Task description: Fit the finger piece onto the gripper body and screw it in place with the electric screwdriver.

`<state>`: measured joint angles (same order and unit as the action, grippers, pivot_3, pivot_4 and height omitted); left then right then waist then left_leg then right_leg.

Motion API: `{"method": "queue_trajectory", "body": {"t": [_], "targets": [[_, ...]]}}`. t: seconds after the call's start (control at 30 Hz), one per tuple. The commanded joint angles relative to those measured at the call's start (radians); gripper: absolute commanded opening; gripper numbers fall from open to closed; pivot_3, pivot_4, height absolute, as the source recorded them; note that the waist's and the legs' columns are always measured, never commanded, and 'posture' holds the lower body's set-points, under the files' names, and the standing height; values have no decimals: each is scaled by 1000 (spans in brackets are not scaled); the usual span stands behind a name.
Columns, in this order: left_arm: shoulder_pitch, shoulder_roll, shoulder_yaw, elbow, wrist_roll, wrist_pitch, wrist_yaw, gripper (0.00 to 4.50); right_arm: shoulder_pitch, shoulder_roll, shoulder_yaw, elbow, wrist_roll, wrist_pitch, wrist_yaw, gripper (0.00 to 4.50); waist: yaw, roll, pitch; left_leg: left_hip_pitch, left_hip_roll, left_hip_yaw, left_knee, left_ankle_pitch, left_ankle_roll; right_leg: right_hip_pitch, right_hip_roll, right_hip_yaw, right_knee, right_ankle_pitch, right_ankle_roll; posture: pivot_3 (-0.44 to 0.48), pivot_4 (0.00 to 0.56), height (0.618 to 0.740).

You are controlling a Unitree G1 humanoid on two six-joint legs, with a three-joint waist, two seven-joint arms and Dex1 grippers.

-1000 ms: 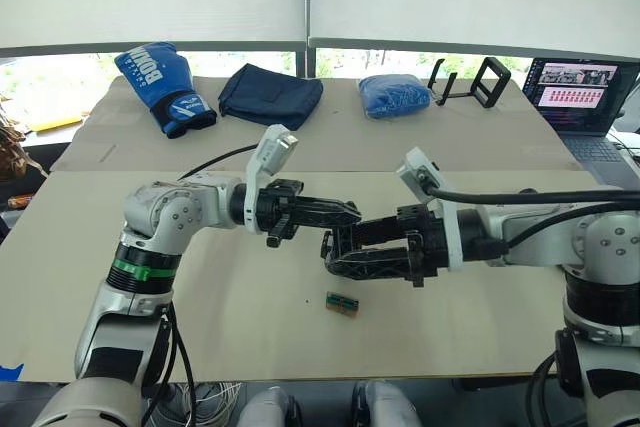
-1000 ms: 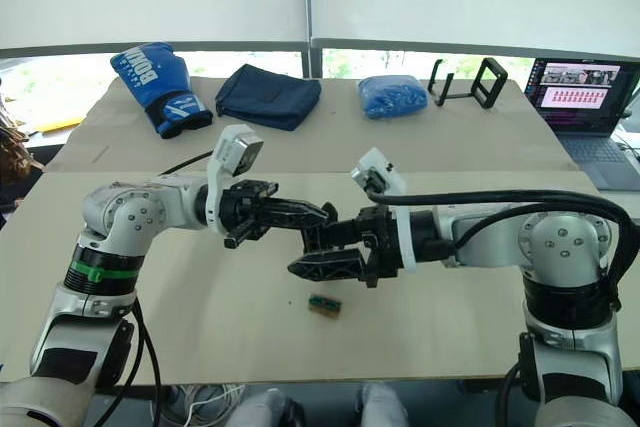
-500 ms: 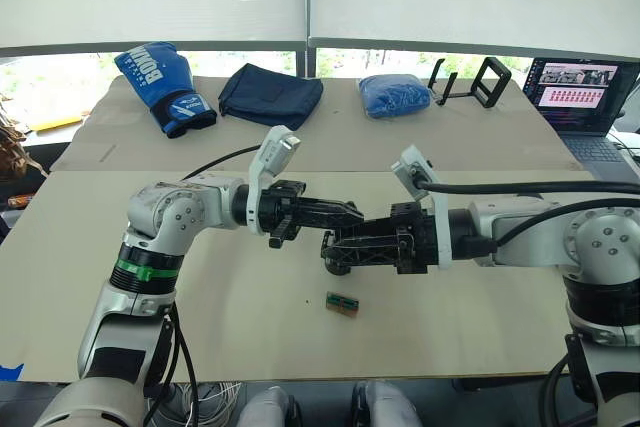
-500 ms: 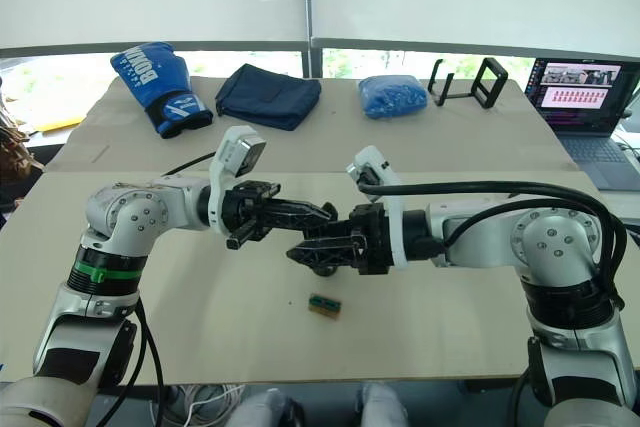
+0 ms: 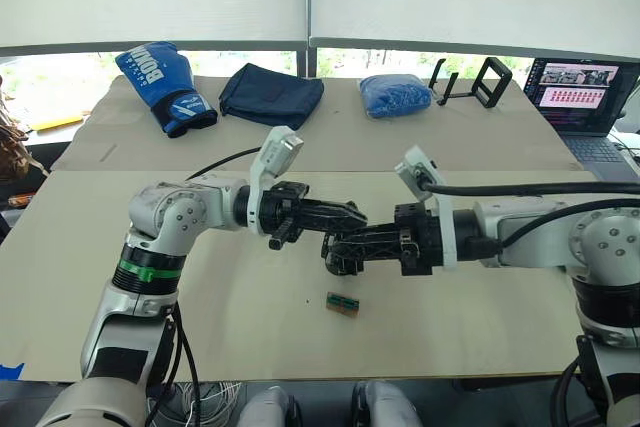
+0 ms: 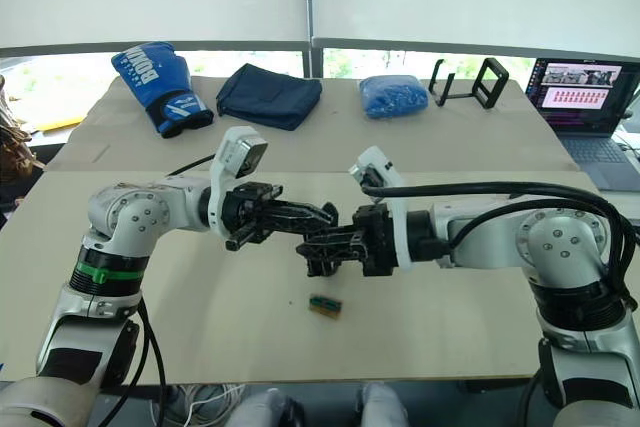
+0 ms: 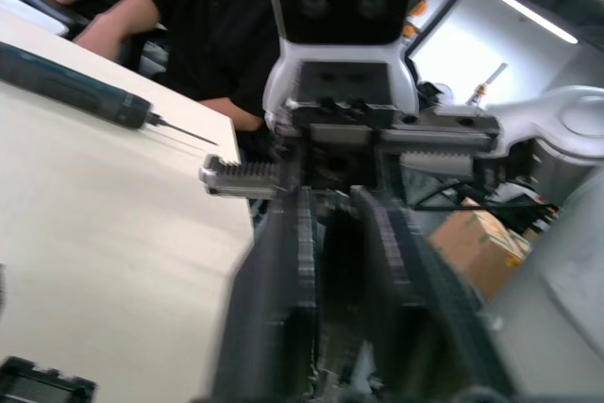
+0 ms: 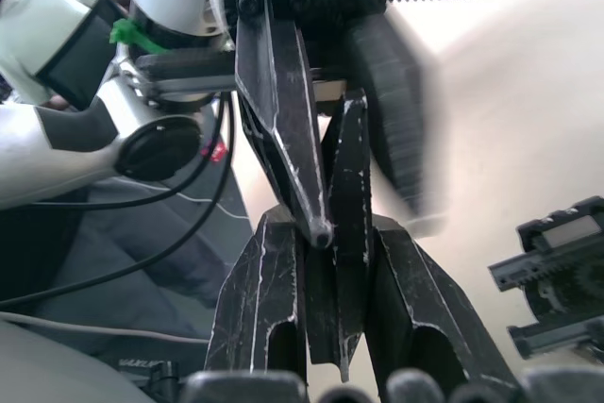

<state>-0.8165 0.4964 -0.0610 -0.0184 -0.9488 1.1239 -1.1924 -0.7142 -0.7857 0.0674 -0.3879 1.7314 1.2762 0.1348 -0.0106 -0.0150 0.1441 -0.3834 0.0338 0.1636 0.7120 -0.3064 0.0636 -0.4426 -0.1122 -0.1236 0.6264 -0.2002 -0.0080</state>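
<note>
My two grippers meet tip to tip above the middle of the table. My right gripper [image 5: 335,247] is shut on the finger piece [image 8: 347,158], a flat black tapered piece standing between its fingers. My left gripper [image 5: 355,215] reaches in from the opposite side, its fingers [image 8: 283,110] nearly shut around the same piece. Below them on the table lies the gripper body [image 5: 342,304], small, green with dark parts. The electric screwdriver [image 7: 75,93], a dark cylinder with a thin bit, lies on the table in the left wrist view.
Along the far side of the table are a blue boxing glove [image 5: 163,87], a dark folded cloth [image 5: 270,95], a blue bundle [image 5: 394,94], a black stand [image 5: 470,82] and a laptop [image 5: 580,92]. People [image 7: 217,25] sit beyond the table edge.
My right gripper went from wide open to shut on the finger piece at my left gripper's tips. The left fingers have stayed nearly shut. Both arms stayed nearly in place.
</note>
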Motion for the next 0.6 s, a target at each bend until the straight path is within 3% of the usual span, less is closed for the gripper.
{"method": "queue_trajectory", "body": {"t": [0.03, 0.13, 0.17, 0.33, 0.43, 0.6], "targets": [[-21, -8, 65, -22, -10, -58, 15, 2741, 7, -7, -20, -36, 4, -38, 37, 435, 0, 0, 0, 0, 0, 0, 0, 0, 0, 0, 0, 0, 0, 0, 0, 0, 150, 740], [-9, 24, 78, -2, 34, -113, -1, 4254, 25, -6, -41, -62, -37, -56, 79, 435, 0, 0, 0, 0, 0, 0, 0, 0, 0, 0, 0, 0, 0, 0, 0, 0, 150, 740], [-3, 52, 68, 7, 67, -147, -26, 4500, 35, -3, -51, -77, -63, -67, 103, 434, 1, 0, 0, 0, 0, 0, 0, 0, 0, 0, 0, 0, 0, 0, 0, 0, 150, 740], [6, 157, 43, 175, 312, -534, -152, 4500, 143, 24, -114, -149, -262, -206, 267, 434, 2, 0, 0, 1, 0, 1, 0, 0, 0, 0, 1, -2, 0, 0, 0, 0, 150, 740], [54, 169, 41, 271, 423, -807, -246, 4500, 219, 21, -111, -188, -449, -329, 405, 434, 8, 0, 0, 0, 0, 1, 0, 0, 0, 0, 0, -2, -1, 0, 0, 0, 150, 740], [149, 151, -19, 365, 559, -1034, -297, 4500, 300, 28, -40, -200, -758, -538, 554, 434, 14, 0, 0, -3, -1, 2, 0, -1, 1, -3, 0, -2, -1, 0, 0, 0, 150, 740]]}}
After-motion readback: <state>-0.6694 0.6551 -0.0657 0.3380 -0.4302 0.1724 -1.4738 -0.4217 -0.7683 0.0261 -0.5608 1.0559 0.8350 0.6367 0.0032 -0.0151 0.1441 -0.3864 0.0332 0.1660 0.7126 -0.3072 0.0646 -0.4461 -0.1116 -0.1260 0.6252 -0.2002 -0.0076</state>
